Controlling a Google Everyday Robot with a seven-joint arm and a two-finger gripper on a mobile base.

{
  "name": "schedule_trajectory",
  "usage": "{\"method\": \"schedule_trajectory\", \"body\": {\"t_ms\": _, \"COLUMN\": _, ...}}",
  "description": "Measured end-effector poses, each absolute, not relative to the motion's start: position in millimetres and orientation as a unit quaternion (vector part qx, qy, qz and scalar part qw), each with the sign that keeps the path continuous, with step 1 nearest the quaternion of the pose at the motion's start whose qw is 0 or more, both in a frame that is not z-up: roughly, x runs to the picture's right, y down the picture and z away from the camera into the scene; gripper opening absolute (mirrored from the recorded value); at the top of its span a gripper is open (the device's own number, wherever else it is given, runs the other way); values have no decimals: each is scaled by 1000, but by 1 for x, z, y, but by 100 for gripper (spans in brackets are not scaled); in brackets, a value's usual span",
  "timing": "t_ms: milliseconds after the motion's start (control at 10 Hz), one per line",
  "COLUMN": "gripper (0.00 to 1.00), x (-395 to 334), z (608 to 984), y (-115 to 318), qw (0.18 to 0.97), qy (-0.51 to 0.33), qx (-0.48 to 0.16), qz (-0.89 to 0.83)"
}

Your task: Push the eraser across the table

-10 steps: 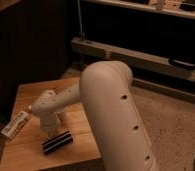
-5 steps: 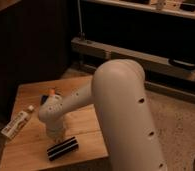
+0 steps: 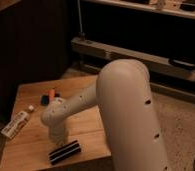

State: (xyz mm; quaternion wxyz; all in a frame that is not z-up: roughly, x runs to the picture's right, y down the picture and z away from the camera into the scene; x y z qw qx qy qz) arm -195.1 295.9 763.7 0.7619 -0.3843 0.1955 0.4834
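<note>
The eraser (image 3: 65, 152), a black oblong block with pale stripes, lies near the front right edge of the light wooden table (image 3: 31, 145). My white arm reaches down over the table's middle. The gripper (image 3: 58, 139) hangs below the wrist, just behind the eraser and close above it. Whether it touches the eraser cannot be told.
A white labelled tube (image 3: 16, 123) lies at the table's left edge. A small blue block (image 3: 44, 100) and an orange object (image 3: 52, 93) sit toward the back. A dark cabinet stands behind, and a metal rail (image 3: 141, 57) runs along the floor at the right.
My arm has swung toward the table's front and right. The eraser has slid with it toward the front right edge and turned more crosswise.
</note>
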Motion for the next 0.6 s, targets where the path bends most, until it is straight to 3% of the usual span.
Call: {"method": "schedule_trajectory", "body": {"t_ms": 600, "gripper": 1, "x": -185, "z": 762, "y": 305, "qw": 753, "qy": 203, "qx": -387, "qz": 491}}
